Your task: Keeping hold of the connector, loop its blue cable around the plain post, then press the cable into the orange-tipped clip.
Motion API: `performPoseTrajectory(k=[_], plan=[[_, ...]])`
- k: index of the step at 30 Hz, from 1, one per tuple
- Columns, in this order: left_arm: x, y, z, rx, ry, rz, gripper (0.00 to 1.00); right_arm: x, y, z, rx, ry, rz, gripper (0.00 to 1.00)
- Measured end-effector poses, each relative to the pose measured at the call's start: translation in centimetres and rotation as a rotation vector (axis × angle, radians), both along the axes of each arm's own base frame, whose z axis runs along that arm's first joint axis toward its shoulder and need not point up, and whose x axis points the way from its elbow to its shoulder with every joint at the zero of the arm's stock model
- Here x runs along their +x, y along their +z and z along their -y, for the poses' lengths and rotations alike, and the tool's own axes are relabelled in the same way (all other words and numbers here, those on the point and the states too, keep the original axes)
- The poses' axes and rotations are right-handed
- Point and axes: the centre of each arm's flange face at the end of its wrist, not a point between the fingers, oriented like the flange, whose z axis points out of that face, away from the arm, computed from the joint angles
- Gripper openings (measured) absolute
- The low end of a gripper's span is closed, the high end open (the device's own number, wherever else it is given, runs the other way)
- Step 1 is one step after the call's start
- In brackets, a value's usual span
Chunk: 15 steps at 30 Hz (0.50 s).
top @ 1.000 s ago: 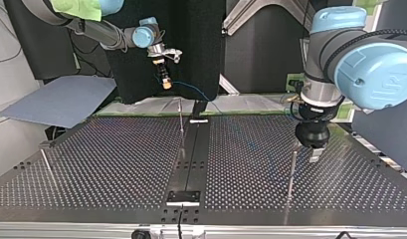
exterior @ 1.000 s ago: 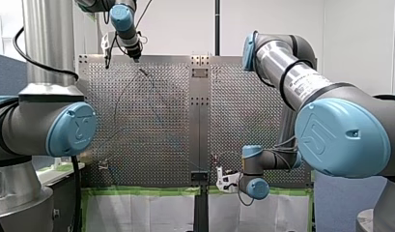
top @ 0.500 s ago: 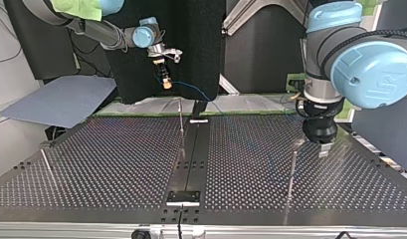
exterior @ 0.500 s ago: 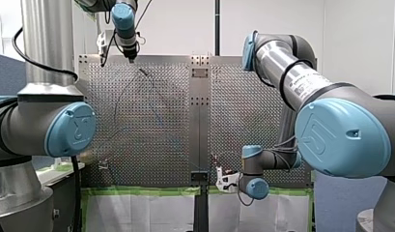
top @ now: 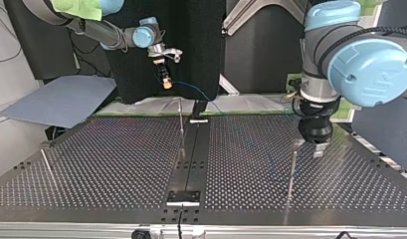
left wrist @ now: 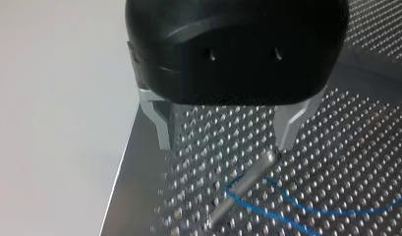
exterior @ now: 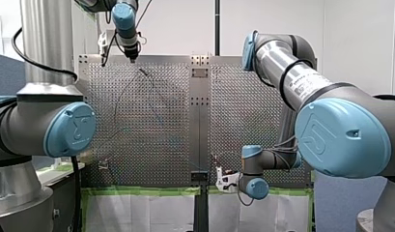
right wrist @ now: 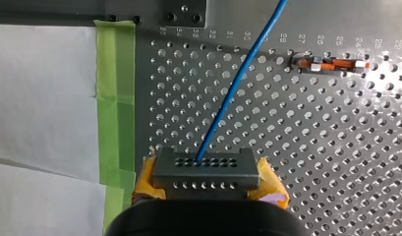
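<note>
Connector (right wrist: 207, 168), a single grey block with two rows of holes, sits clamped between the two yellow pads (right wrist: 148, 178) of my right tool (right wrist: 208, 174), above the perforated bench (right wrist: 336, 147). One blue cable (right wrist: 238, 83) leaves the block's face and runs straight ahead of that tool. It passes beside the one orange-tipped clip (right wrist: 331, 64), which stands ahead and off to one side, apart from the cable. A strip of green tape (right wrist: 115, 98) and white paper (right wrist: 41, 98) border the bench on the tool's other side.

My left tool (left wrist: 227, 135), black with two metal fingers (left wrist: 161, 125), is spread wide and grips nothing. The one plain post (left wrist: 243, 189) stands just ahead of it, its tip near one finger; whether they touch cannot be told. The cable curves around the post partway along its shaft, and two strands trail off to the side.

In the top view three thin rods (top: 181, 119) rise from the bench: one just beside my left tool, one near my right tool, and one well apart from both.
</note>
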Motion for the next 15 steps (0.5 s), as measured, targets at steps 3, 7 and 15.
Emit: performPoseTrajectory(k=[3,7,15], plan=[[-0.1,0.1,0.8,0.019,-0.046,0.008,1.00,-0.1,0.0,0.0,0.002,-0.002,-0.002,0.00],[-0.1,0.3,2.0,0.054,-0.103,0.031,1.00,-0.2,0.0,0.2,0.004,-0.006,-0.001,0.00],[0.3,0.8,4.6,0.085,-0.134,0.096,1.00,-0.4,0.0,0.4,0.006,-0.010,0.006,0.00]])
